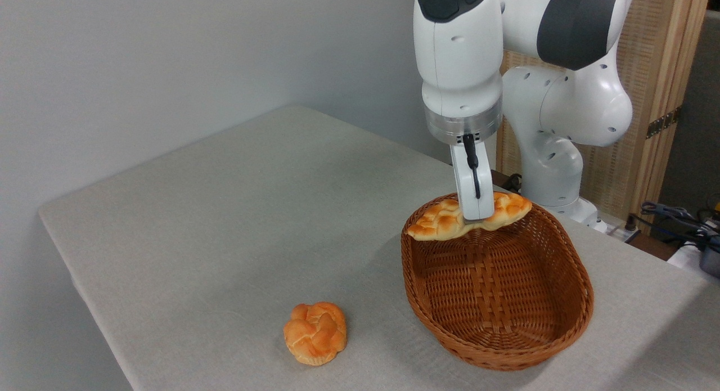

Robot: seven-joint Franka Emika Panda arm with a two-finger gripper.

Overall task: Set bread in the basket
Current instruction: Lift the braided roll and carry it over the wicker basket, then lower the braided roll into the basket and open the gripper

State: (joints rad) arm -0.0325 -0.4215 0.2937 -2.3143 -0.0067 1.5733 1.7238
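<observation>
End effector (477, 214) clamped on bread (444, 219), held above basket (568, 250) far rim | round bun (315, 332) seen left of basket, well apart | basket interior unobstructed | surface (225, 211) edge close beyond basket's far side.

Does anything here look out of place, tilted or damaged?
Nothing looks damaged or spilled. The bread hangs in the gripper above the far end of the empty basket, sagging a little to the left. The small bun sits alone on the table.
</observation>
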